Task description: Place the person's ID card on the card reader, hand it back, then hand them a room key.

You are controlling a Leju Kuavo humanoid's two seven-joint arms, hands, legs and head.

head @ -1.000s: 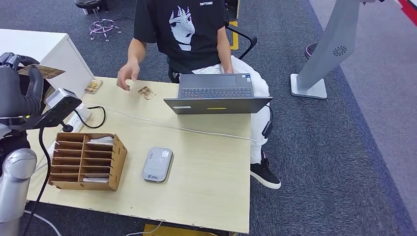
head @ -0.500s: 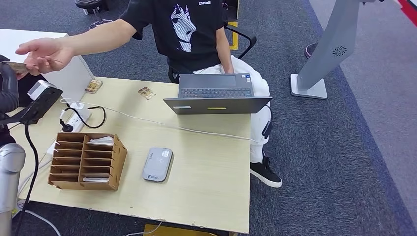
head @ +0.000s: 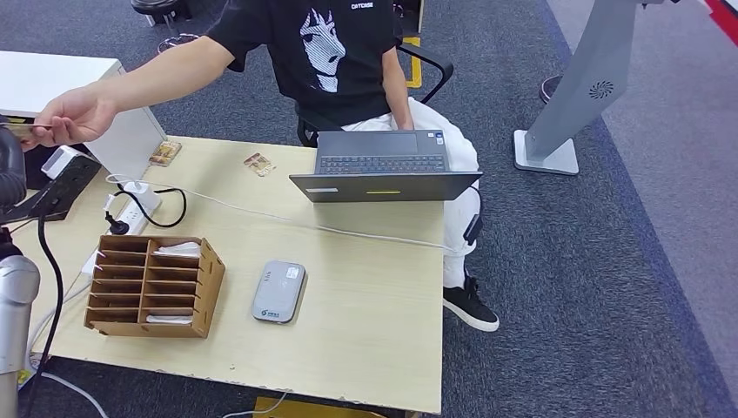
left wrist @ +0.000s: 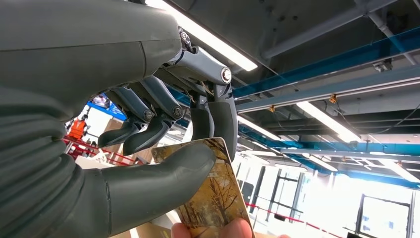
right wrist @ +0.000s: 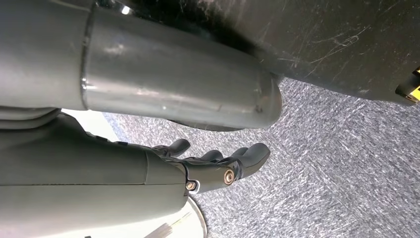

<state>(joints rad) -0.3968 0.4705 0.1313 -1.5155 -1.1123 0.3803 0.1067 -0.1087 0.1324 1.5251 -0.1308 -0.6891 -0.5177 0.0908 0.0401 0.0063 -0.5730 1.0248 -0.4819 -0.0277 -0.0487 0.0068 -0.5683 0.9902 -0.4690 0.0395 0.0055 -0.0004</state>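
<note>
My left hand is raised at the far left of the head view, and its thumb and fingers pinch a card printed with golden autumn trees. The seated person reaches across, and their hand grips the card's free end; their fingertips lie on it in the left wrist view. A grey card reader lies on the table with nothing on it. My right hand hangs over the carpet, fingers apart and holding nothing.
A cardboard slot organizer with white cards stands left of the reader. Two small cards lie near the table's far edge. An open laptop, a power strip and a cable cross the far half.
The person's hand left the small card on the table, swung over to my raised left hand and took hold of the card's end. My left hand drifted toward the picture's left edge.
</note>
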